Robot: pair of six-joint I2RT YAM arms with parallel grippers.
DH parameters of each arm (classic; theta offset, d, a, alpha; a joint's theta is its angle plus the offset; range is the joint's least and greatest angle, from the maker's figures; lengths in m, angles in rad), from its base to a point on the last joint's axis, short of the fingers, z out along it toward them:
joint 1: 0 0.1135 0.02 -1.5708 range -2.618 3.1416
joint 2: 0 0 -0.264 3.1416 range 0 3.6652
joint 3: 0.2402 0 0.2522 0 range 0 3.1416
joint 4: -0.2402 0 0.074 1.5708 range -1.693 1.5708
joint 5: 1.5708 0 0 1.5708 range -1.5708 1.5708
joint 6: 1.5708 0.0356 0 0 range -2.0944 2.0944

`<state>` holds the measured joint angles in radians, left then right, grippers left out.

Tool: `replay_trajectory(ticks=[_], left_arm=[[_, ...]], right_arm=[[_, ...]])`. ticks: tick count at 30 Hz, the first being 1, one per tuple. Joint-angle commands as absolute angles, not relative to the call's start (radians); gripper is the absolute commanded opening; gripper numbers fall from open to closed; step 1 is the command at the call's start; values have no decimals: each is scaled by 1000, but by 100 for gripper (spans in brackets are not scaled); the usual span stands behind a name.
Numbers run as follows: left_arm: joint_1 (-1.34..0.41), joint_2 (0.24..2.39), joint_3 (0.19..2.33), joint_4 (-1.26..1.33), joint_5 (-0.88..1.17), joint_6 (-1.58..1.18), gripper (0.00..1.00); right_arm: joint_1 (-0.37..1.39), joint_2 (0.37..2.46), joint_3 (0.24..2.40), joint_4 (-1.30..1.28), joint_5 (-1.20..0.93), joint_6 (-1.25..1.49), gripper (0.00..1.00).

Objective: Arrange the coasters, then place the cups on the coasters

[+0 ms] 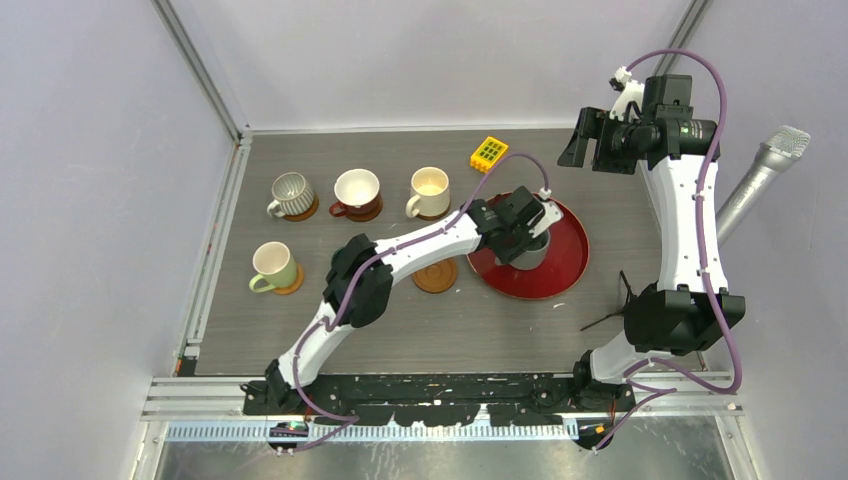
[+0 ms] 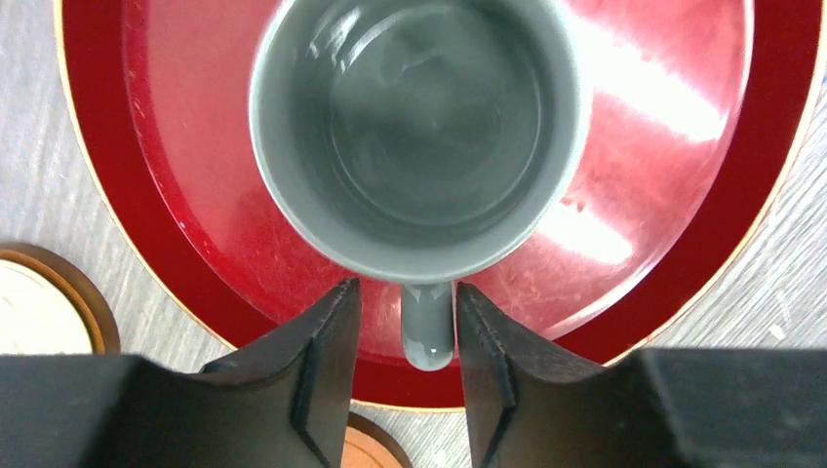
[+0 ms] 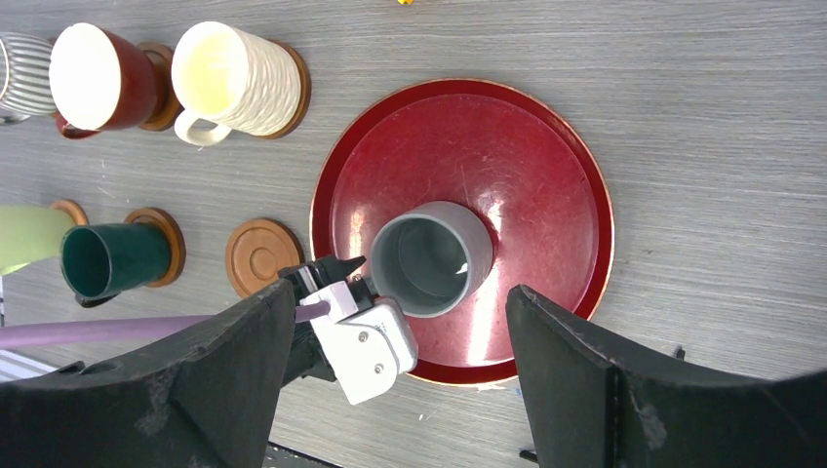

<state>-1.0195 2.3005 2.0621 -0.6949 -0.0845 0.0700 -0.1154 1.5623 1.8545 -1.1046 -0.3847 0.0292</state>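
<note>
In the top view, left gripper (image 1: 524,242) covers most of grey cup (image 3: 434,258)

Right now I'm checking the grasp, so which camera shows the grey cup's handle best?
Left wrist: the handle shows clearly between the left claw fingers. Right wrist shows the grey cup, handle hidden behind that claw. Top view: the arm covers it mostly.

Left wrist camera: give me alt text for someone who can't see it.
An empty grey cup stands upright on a glossy red tray, seen from above. Its handle points toward the camera, between the two black fingers of the left gripper, which are not clamped on it. Grey table shows around the tray.
</note>
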Motion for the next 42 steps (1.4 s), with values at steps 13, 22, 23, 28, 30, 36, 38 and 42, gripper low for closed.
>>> replay_trajectory(ticks=[13,22,23,28,30,36,38,42], left_arm=[[-1018,2411,2247,-802,-75,28,52],[-994,2462,2319,-803,-84,6,46],[-992,2460,2322,-799,-80,5,42],[-990,2425,2283,-735,-75,17,24],[-989,2401,2241,-695,-79,26,13],[-989,2327,2185,-596,-105,44,0],[-988,2298,2173,-552,-127,58,0],[-983,2236,2147,-449,-179,83,0]], right_arm=[[-121,1536,1854,-1104,-387,26,83],[-122,1531,1852,-1113,-381,20,83],[-123,1531,1852,-1113,-379,19,84],[-123,1536,1857,-1113,-383,18,84],[-123,1538,1864,-1113,-383,21,83],[-123,1538,1872,-1115,-374,12,83],[-123,1538,1872,-1114,-372,11,83],[-123,1537,1873,-1113,-373,14,83]])
